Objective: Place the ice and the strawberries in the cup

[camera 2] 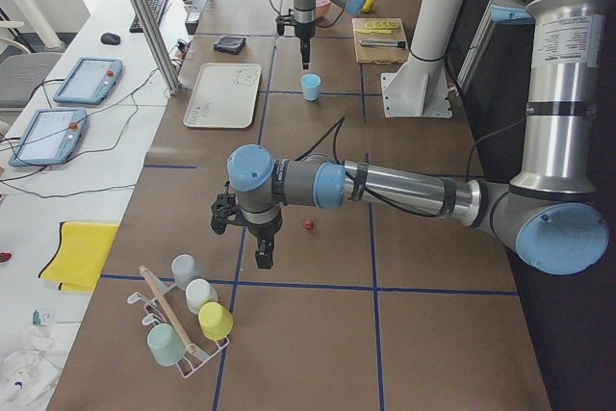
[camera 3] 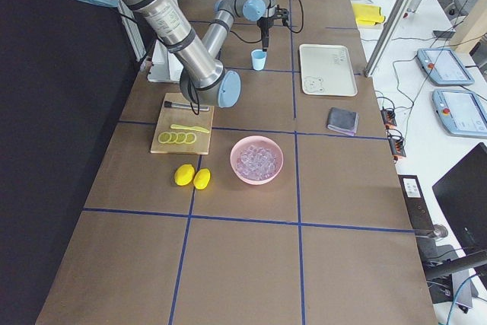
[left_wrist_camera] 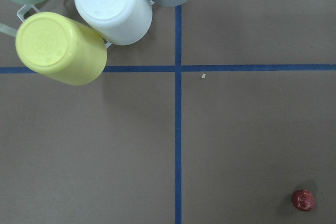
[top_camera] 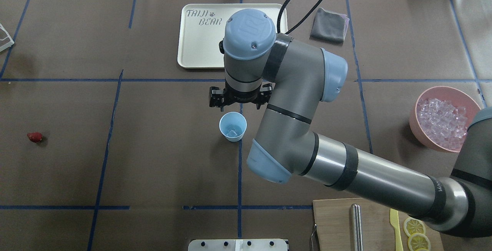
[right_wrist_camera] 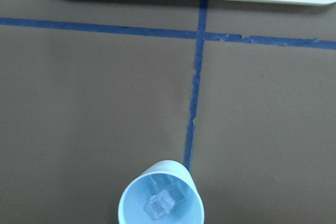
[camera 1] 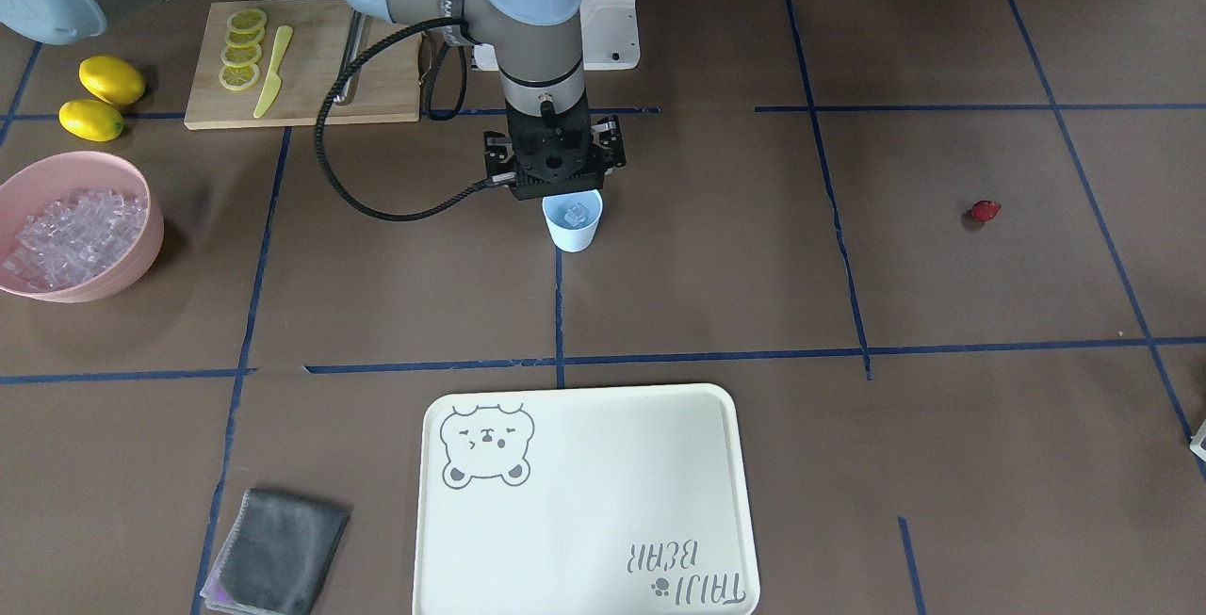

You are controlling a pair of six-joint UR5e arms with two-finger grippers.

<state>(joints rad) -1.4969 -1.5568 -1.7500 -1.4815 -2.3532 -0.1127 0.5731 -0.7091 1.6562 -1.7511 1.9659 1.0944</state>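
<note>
**DESK:** Where does the cup stand?

**PHOTOGRAPHER:** The pale blue cup [camera 1: 572, 224] stands upright at centre frame in the front-facing view. It sits on a blue tape line [camera 1: 559, 314] across the brown table [camera 1: 716, 295]. Clear cubes of ice [right_wrist_camera: 160, 204] lie in its bottom. More ice is heaped in the pink bowl [camera 1: 141, 248] at the left edge.

**DESK:** And the arms?

**PHOTOGRAPHER:** The right gripper [camera 1: 558, 189] hangs pointing down, just above the cup's rim in the frame and clear of it. Its fingers are spread wide open. The left gripper [camera 2: 262, 259] appears only in the left side view, high over the table at lower centre. I cannot tell its state.

**DESK:** The strawberry?

**PHOTOGRAPHER:** One dark-red strawberry [camera 1: 985, 211] lies on bare table at the right of the front-facing frame, well apart from the cup. In the left side view it lies near the left gripper, to its right. The left wrist view puts it in the lower right corner, with a yellow cup [left_wrist_camera: 60, 48] and a white cup [left_wrist_camera: 113, 6] at upper left.

**DESK:** What else is in the front-facing frame?

**PHOTOGRAPHER:** A cream tray [camera 1: 603, 483] with a bear drawing is at bottom centre and a grey cloth [camera 1: 278, 551] at lower left. At upper left are two lemons [camera 1: 111, 80] and a cutting board [camera 1: 311, 97] with lemon slices [camera 1: 243, 50] and a yellow knife [camera 1: 273, 71].
</note>
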